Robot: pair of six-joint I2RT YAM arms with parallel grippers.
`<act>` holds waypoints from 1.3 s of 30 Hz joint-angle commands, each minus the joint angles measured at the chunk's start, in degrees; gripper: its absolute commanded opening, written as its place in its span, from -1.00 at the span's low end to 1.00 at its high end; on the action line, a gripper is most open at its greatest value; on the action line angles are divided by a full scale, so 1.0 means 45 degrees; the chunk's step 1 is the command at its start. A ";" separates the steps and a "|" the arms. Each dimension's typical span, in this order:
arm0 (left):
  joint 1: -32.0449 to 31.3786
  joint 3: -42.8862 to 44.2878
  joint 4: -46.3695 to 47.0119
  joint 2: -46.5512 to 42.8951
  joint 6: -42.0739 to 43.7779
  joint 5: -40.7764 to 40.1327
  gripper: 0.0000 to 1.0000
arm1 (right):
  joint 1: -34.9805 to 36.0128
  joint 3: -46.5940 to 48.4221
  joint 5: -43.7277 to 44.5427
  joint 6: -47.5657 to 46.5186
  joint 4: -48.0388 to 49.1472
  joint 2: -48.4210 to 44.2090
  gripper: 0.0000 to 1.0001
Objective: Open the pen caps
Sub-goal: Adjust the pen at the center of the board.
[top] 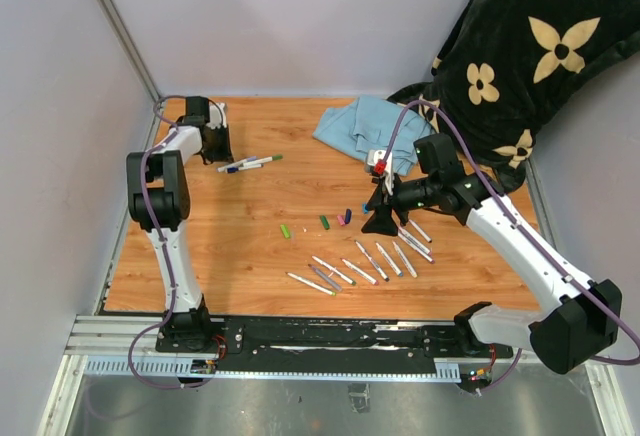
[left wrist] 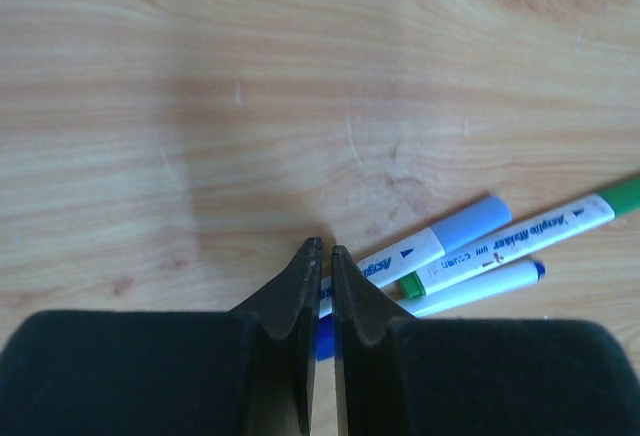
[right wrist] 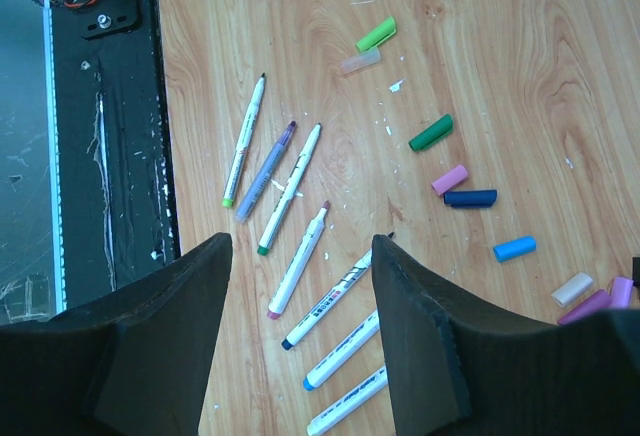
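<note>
Pen caps are still seated on the markers (top: 248, 164) bunched near the far left corner of the worktop (top: 230, 246). A light-blue cap (left wrist: 470, 224) and a green cap (left wrist: 625, 196) are seen just right of the left gripper (left wrist: 327, 248). Both are pointed up-right in the left wrist view, long axes diagonal; in the top view they run roughly along the far edge. That gripper's fingers are pressed almost together. A blue marker end (left wrist: 324, 336) shows in the slit; a pinch cannot be confirmed. Loose caps (right wrist: 431, 133) are scattered mid-worktop at mixed angles, beyond the right gripper (right wrist: 302, 246). It is held spread over the uncapped markers (right wrist: 298, 261), nothing gripped.
</note>
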 commanded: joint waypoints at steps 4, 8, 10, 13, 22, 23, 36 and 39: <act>0.0005 -0.0711 -0.1007 -0.1108 -0.0280 0.0313 -0.73 | -0.0287 -0.0169 -0.0464 -0.0233 -0.0048 -0.0537 0.18; -0.0012 -0.1012 -0.1280 -0.1486 -0.0395 0.0300 -0.72 | -0.0288 -0.0173 -0.0519 -0.0223 -0.0035 -0.0608 0.18; -0.0013 -0.1192 -0.1345 -0.1655 -0.0495 0.0450 -0.71 | -0.0288 -0.0173 -0.0524 -0.0223 -0.0042 -0.0609 0.19; -0.0046 -0.1540 -0.1334 -0.1895 -0.0690 0.0840 -0.71 | -0.0288 -0.0176 -0.0525 -0.0223 -0.0031 -0.0606 0.18; -0.0533 -0.1867 -0.1348 -0.1894 -0.0788 0.0957 -0.68 | -0.0288 -0.0180 -0.0565 -0.0204 -0.0042 -0.0548 0.18; -0.0553 -0.1853 -0.1353 -0.1908 -0.0802 0.0929 -0.69 | -0.0288 -0.0194 -0.0563 -0.0204 -0.0040 -0.0543 0.19; -0.0610 -0.1366 -0.1442 -0.2834 -0.0941 0.0170 -0.39 | -0.0288 -0.0194 -0.0544 -0.0223 -0.0035 -0.0453 0.18; -0.0873 -0.1262 -0.1822 -0.2590 -0.0573 -0.0554 -0.30 | -0.0297 -0.0187 -0.0544 -0.0223 -0.0042 -0.0453 0.18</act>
